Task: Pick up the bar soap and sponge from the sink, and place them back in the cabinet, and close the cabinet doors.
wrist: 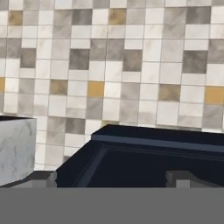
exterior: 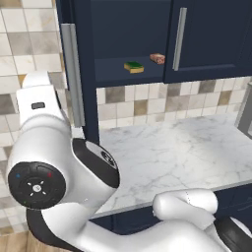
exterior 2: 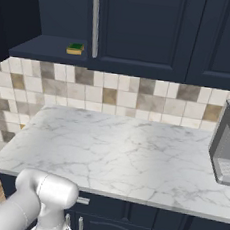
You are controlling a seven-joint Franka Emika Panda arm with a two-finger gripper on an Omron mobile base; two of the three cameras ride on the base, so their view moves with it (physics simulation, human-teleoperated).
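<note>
The navy wall cabinet stands with its left door swung open, edge-on, and its right door shut. On the shelf inside lie the green-and-yellow sponge and, to its right, the orange-red bar soap. In the hand view my gripper is open, its fingertips wide apart. Close in front of them is a navy panel; I cannot tell whether they touch it. The sink is out of view.
A white marble counter runs under the cabinet, with a tiled wall behind. A grey appliance stands at the counter's right end. My own arm blocks the lower left of the left base view.
</note>
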